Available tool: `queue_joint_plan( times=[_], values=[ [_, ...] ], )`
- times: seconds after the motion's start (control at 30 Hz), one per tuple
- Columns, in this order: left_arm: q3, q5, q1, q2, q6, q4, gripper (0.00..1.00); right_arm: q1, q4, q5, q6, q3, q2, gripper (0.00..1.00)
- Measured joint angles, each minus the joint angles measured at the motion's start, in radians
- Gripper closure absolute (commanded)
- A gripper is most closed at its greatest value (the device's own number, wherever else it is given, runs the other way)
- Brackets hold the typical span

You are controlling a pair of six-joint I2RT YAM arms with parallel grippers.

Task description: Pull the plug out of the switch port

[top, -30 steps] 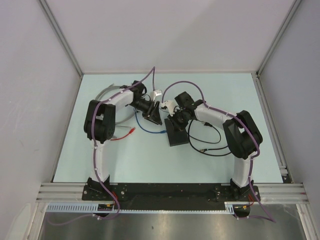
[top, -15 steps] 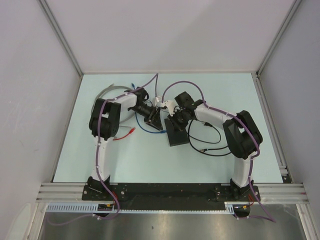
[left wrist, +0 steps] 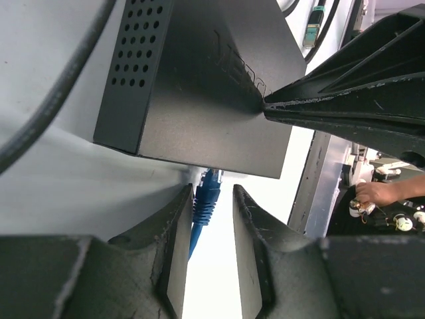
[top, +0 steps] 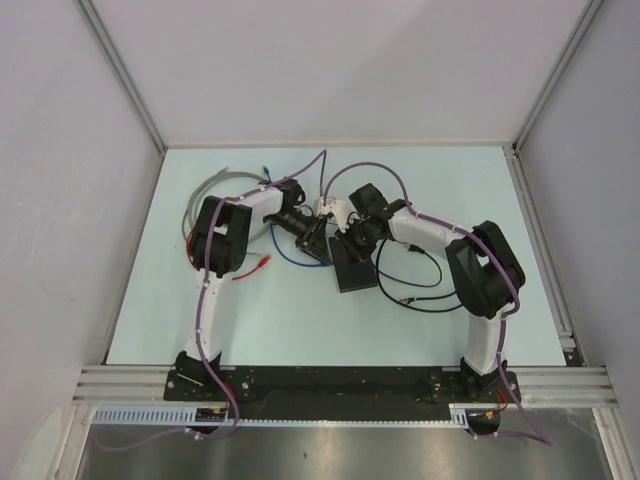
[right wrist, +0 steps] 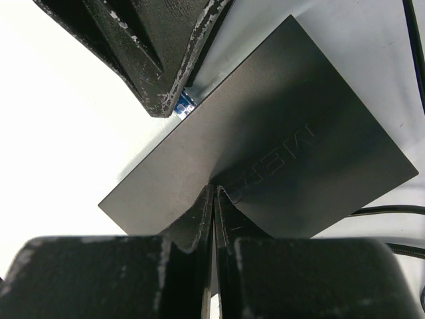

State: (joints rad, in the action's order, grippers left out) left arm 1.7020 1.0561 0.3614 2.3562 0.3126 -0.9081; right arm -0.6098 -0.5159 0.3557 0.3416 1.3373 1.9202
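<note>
The flat black switch box [top: 354,268] lies at mid table. In the left wrist view the box [left wrist: 199,86] fills the top, and a blue plug [left wrist: 207,196] sits in a port in its near edge. My left gripper [left wrist: 212,199] is open with its fingers on either side of the plug; the plug lies against one finger [left wrist: 178,219], with a gap to the other. My right gripper [right wrist: 214,191] is shut and empty, its tips pressed down on the box's top [right wrist: 292,133]. In the top view the left gripper [top: 322,245] and the right gripper [top: 352,243] meet at the box.
The blue cable [top: 290,260] loops left of the box. A red-tipped lead [top: 255,265] and a grey cable [top: 215,185] lie further left. Thin black cables [top: 420,290] trail right of the box. White parts of my wrists sit behind the grippers.
My left arm has swung right, bringing its gripper up to the box's edge and around the blue plug. The right gripper and the box have not moved.
</note>
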Motion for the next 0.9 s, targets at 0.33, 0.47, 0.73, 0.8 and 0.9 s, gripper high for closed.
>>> queue_joint_plan(
  times=[0.33,0.47,0.73,0.8,0.9],
  values=[
    [0.017,0.002,0.000,0.016,0.001,-0.012,0.67,0.000,0.000,0.000,0.000,0.000,0.000,0.95],
    [0.024,-0.003,0.001,0.020,-0.010,-0.018,0.68,0.000,0.000,0.000,0.000,0.000,0.000,0.95],
    [0.036,-0.031,0.011,0.020,-0.036,-0.019,0.67,-0.001,0.000,-0.002,0.000,0.000,0.000,0.95],
    [0.042,-0.040,0.016,0.020,-0.043,-0.020,0.66,-0.001,0.000,-0.002,0.000,0.000,0.000,0.95],
    [0.050,-0.054,0.024,0.020,-0.051,-0.024,0.66,-0.002,0.000,-0.004,0.000,0.000,0.000,0.95]
  ],
)
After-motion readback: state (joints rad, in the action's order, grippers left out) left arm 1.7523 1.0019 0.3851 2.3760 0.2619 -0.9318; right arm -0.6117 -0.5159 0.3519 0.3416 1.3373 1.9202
